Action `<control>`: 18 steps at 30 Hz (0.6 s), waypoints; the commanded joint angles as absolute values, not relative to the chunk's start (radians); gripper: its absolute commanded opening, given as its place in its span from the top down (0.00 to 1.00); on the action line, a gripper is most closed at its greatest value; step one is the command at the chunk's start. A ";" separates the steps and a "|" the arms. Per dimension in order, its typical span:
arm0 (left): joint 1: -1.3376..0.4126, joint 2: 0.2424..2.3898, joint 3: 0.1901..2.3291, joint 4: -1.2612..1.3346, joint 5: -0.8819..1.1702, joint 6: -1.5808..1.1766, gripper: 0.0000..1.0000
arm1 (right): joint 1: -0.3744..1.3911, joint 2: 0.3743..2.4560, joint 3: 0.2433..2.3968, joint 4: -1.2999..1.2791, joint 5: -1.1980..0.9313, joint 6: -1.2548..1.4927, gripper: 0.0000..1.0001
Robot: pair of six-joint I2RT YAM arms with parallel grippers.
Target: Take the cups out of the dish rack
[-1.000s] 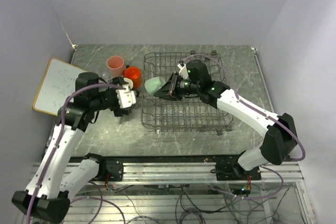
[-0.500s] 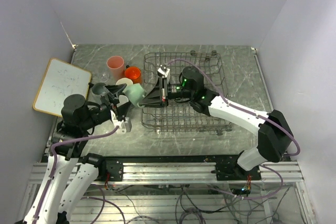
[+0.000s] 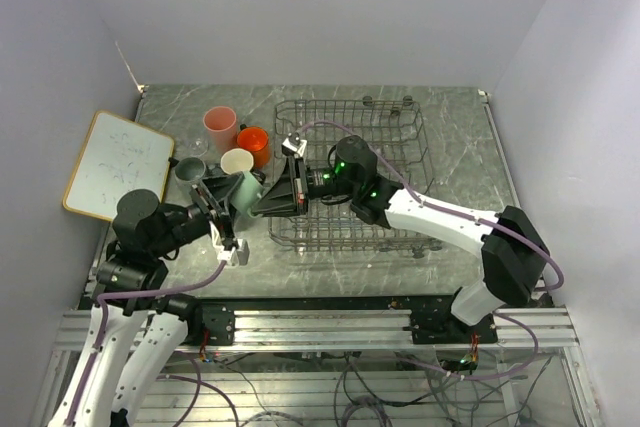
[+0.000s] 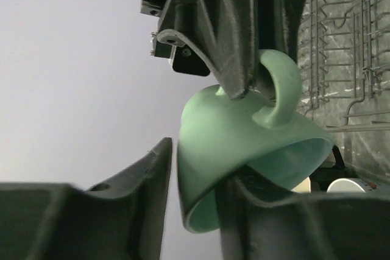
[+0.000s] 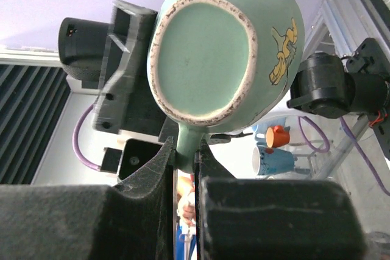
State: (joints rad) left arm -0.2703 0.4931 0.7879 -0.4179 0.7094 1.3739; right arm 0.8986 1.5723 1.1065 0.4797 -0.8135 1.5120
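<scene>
Swinging back toward me since a second ago, my left gripper [image 4: 196,172] now straddles the green mug's [image 3: 245,190] rim, one finger inside and one outside with a sliver of gap, not clamped. Beyond it on the table stand a grey mug [image 3: 190,169], a pink cup [image 3: 220,127], a cream cup [image 3: 237,162] and an orange mug [image 3: 253,144]. The green mug hangs tilted just left of the rack [image 3: 400,162], its handle pinched tight by my right gripper [image 5: 184,150].

Whiteboard [image 3: 118,165]: wood-framed, lying at left edge | table [image 3: 460,137]: grey, marbled | walls [image 3: 320,17]: plain, pale
</scene>
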 commanded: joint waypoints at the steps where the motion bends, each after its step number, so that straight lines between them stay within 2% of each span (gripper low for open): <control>1: -0.276 0.477 0.771 -0.401 0.751 1.459 0.65 | 0.908 1.576 1.121 0.572 -0.832 1.528 1.00; 3: -0.276 0.476 0.770 -0.435 0.752 1.484 0.87 | 0.905 1.583 1.126 0.555 -0.844 1.523 1.00; 4: -0.276 0.480 0.773 -0.459 0.752 1.490 0.92 | 0.900 1.585 1.130 0.532 -0.848 1.511 0.91; 5: -0.276 0.491 0.784 -0.508 0.745 1.501 0.93 | 0.889 1.585 1.138 0.495 -0.849 1.491 0.83; 7: -0.276 0.543 0.832 -0.666 0.724 1.562 0.93 | 0.857 1.579 1.160 0.381 -0.844 1.425 0.54; 10: -0.276 0.682 0.932 -0.937 0.653 1.565 0.93 | 0.778 1.553 1.188 0.138 -0.814 1.286 0.35; 13: -0.275 0.832 1.010 -1.096 0.570 1.482 0.93 | 0.655 1.507 1.190 -0.094 -0.745 1.150 0.24; 18: -0.279 1.044 1.038 -1.198 0.496 1.280 0.93 | 0.526 1.467 1.233 -0.442 -0.553 0.930 0.17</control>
